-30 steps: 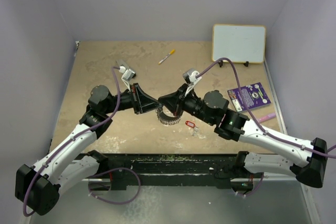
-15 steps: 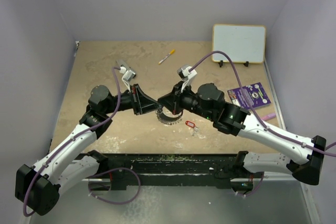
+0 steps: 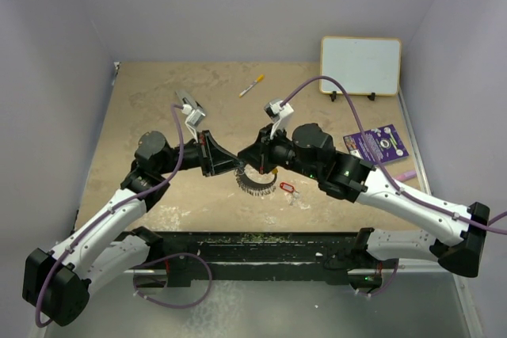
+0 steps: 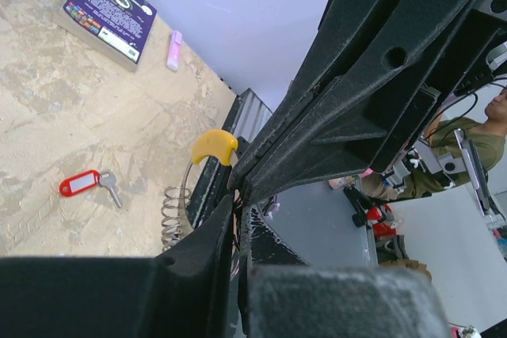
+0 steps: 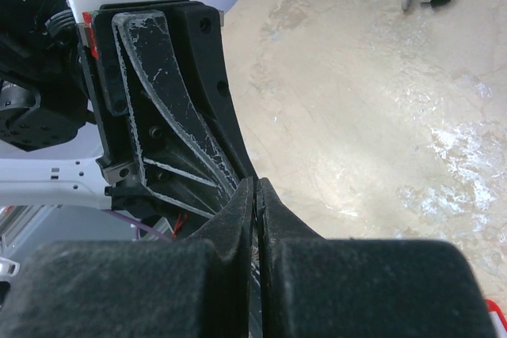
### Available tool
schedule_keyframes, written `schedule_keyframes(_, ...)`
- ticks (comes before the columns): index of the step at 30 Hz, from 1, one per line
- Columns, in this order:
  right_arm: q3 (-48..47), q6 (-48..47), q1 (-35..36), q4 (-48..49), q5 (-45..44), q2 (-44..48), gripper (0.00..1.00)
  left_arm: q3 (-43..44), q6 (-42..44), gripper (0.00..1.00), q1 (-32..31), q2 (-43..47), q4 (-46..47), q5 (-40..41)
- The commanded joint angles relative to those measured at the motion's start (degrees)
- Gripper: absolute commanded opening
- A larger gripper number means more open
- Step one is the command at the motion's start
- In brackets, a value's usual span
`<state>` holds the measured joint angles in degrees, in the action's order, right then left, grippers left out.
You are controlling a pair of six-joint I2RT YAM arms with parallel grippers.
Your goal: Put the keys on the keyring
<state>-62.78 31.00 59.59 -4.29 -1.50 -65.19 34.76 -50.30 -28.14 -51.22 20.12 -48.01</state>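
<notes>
Right jaws advanced; left wrist and top external show keyring's yellow arc.

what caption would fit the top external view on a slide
Left fingers and right fingers pinch the keyring while the keys lie loose on the table beside it

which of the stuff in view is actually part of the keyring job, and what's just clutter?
Job:
- keyring, pinched between left gripper and right gripper
- keys with red tag, lying loose, not on the ring

Clutter:
- marker pen
- whiteboard
- purple booklet
- pink item
</notes>
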Motion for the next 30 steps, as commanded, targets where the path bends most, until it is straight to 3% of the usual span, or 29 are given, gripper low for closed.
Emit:
schedule_keyframes(1,-0.88,2.34,1.05,3.35,4.37,-0.05,0.0,0.88,0.3,0.04,-0.42,0.72,5.86,0.59)
schedule_keyframes(16,2.55,2.53,1.05,8.46,0.05,4.6,0.0,0.27,0.88,0.04,-0.42,0.8,6.1,1.04)
schedule_keyframes(18,2.85,2.57,1.04,8.87,-1.58,5.38,0.16,0.08,1.16,0.04,-0.42,0.86,5.99,1.07)
schedule_keyframes(25,4.6,3.31,1.06,11.9,-3.38,8.89,0.33,-0.38,2.05,0.04,-0.42,0.98,6.3,1.47)
schedule_keyframes(30,8.94,4.72,1.05,10.86,-9.17,13.36,0.37,-0.88,2.9,0.04,-0.36,1.48,6.76,1.68)
